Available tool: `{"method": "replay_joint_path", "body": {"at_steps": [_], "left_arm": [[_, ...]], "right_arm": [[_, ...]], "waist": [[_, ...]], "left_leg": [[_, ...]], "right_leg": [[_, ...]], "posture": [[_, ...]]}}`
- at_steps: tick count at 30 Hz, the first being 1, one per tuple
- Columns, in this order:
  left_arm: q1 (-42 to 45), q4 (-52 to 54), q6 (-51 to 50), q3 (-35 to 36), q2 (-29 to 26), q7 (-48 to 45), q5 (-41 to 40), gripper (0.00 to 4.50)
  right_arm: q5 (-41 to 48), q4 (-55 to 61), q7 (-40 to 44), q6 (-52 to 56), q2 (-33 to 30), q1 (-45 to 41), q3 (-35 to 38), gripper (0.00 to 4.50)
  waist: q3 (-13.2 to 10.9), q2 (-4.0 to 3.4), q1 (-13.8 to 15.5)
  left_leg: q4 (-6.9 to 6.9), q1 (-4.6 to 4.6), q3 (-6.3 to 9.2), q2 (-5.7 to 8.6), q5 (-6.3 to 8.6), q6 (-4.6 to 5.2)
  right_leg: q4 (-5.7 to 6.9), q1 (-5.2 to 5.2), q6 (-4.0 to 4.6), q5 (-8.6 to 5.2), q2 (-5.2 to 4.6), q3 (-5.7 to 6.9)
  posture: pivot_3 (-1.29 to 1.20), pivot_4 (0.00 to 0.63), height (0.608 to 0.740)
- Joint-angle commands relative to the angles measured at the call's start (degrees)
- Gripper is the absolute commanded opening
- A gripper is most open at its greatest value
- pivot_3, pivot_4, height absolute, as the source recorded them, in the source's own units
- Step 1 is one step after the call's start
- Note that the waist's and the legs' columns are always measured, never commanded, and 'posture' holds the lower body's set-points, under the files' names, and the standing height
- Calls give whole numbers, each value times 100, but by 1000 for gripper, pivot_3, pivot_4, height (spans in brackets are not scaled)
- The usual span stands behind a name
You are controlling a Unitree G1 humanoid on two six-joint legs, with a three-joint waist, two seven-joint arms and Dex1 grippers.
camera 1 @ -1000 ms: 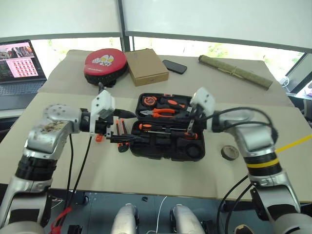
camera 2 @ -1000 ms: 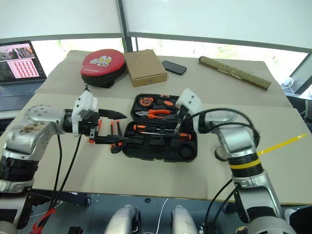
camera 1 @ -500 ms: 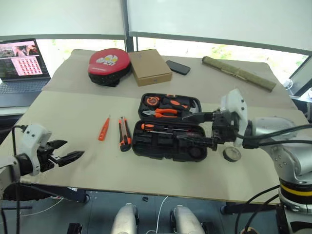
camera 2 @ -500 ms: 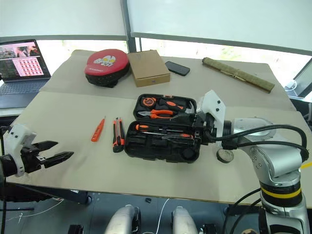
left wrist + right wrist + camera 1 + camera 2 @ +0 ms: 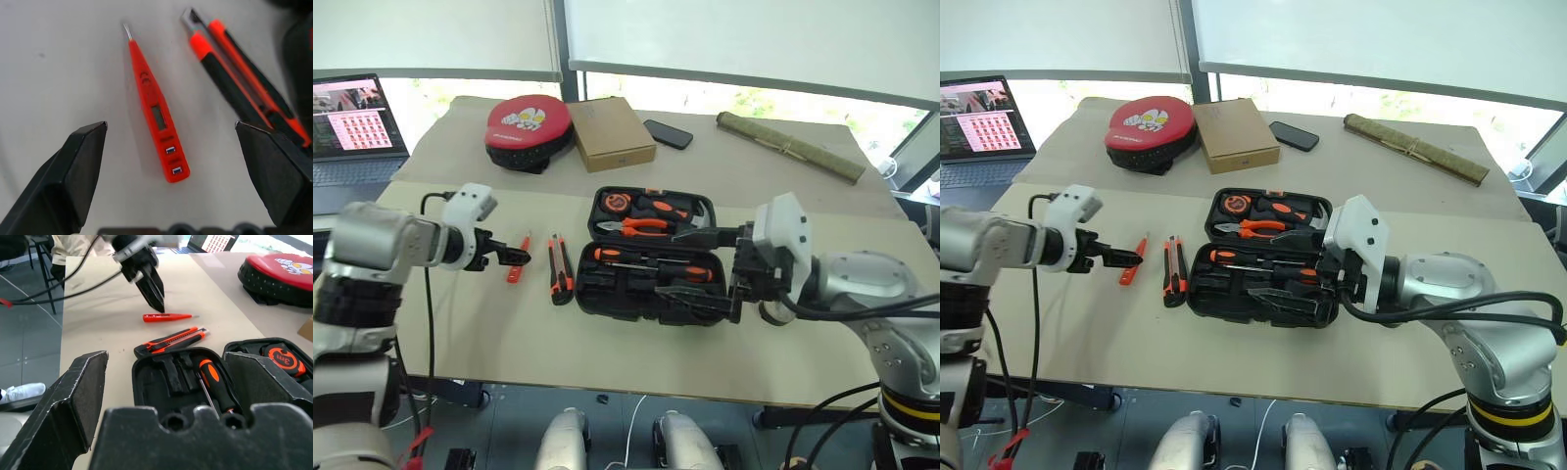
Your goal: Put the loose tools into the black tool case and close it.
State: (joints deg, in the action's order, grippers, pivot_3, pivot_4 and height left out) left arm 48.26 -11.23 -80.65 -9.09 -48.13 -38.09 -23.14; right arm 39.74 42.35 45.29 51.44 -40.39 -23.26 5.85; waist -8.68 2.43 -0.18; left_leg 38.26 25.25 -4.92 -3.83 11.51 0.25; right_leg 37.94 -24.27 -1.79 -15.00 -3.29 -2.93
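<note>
Head view: left gripper (image 5: 514,257) swung back in from table edge, now spread wide, empty, tips over tester screwdriver (image 5: 518,258). Right gripper (image 5: 710,264) pulled back, wide, empty, over open tool case (image 5: 650,257).

Left wrist: one tester, one utility knife (image 5: 244,81) between fingers.

Right wrist: two screwdrivers (image 5: 214,383) slotted in case.

red pad (image 5: 528,127), cardboard box (image 5: 610,132), phone (image 5: 665,134), olive bundle (image 5: 788,145), laptop (image 5: 357,127).
</note>
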Motion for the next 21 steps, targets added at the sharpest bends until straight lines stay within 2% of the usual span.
{"method": "replay_joint_path", "body": {"at_steps": [1, 3, 6, 9, 12, 13, 14, 16, 19, 21], "left_arm": [[458, -839, 369, -413, 178, -134, 355, 4500], [594, -1196, 548, -657, 295, -318, 461, 4500], [676, -1626, 866, -964, 431, -563, 671, 3823], [733, -1992, 1059, -1062, 502, -722, 853, 2584], [747, -2230, 1218, -1018, 530, -796, 1005, 1631], [753, -2306, 1281, -983, 528, -806, 1056, 1474], [762, -2387, 1343, -917, 513, -809, 1106, 898], [796, -2502, 1466, -795, 452, -835, 1180, 420], [917, -2450, 2191, -659, 213, -1182, 1281, 418], [964, -1925, 3419, -740, -75, -2089, 1317, 418]], "right_arm": [[184, 270, -291, -38, 21, -12, 111, 4426], [236, 302, -440, -7, 39, -49, 113, 4426], [407, 369, -718, 74, 82, -134, 140, 4500], [609, 450, -945, 138, 96, -151, 183, 4500], [702, 484, -1057, 129, 18, -77, 205, 4500], [727, 494, -1088, 129, -15, -42, 225, 4500], [767, 530, -1123, 129, -57, 30, 275, 4500], [863, 594, -1174, 129, -136, 177, 399, 4500], [1064, 674, -1221, 141, -305, 479, 720, 4500], [1261, 741, -1218, 189, -446, 795, 992, 4500]], "waist": [[-1, 2, -9], [-1, 2, -1], [0, -1, 4], [2, -2, 43], [2, -3, 74], [3, -3, 82], [3, -3, 82], [4, -3, 89], [4, -2, 81], [-2, 8, 80]], "left_leg": [[1, 1, 0, 0, 0, 0], [1, 0, 2, 1, 0, 0], [1, -1, 1, 3, 0, 0], [2, -1, 2, 5, 0, 0], [3, -1, 1, 7, 0, 0], [3, -1, 1, 8, 0, 1], [3, -1, 1, 8, 0, 0], [3, -1, 1, 8, 0, 0], [3, -1, 1, 7, -1, 1], [3, 2, 3, 3, -1, 0]], "right_leg": [[0, -1, 0, 0, 0, 0], [1, 1, 0, 0, 0, 1], [1, 2, 0, -1, -2, 1], [1, 4, 0, -1, -5, 1], [0, 6, 0, -1, -9, 1], [0, 6, 0, -1, -10, 1], [0, 6, -1, -1, -9, 1], [0, 7, -1, -1, -10, 2], [1, 7, -1, -1, -9, 2], [2, 2, 0, -1, -6, 3]], "posture": [[0, 150, 740], [0, 150, 740], [0, 150, 740], [0, 150, 740], [0, 150, 740], [0, 150, 740], [0, 150, 740], [0, 150, 740], [0, 150, 740], [0, 150, 740]]}}
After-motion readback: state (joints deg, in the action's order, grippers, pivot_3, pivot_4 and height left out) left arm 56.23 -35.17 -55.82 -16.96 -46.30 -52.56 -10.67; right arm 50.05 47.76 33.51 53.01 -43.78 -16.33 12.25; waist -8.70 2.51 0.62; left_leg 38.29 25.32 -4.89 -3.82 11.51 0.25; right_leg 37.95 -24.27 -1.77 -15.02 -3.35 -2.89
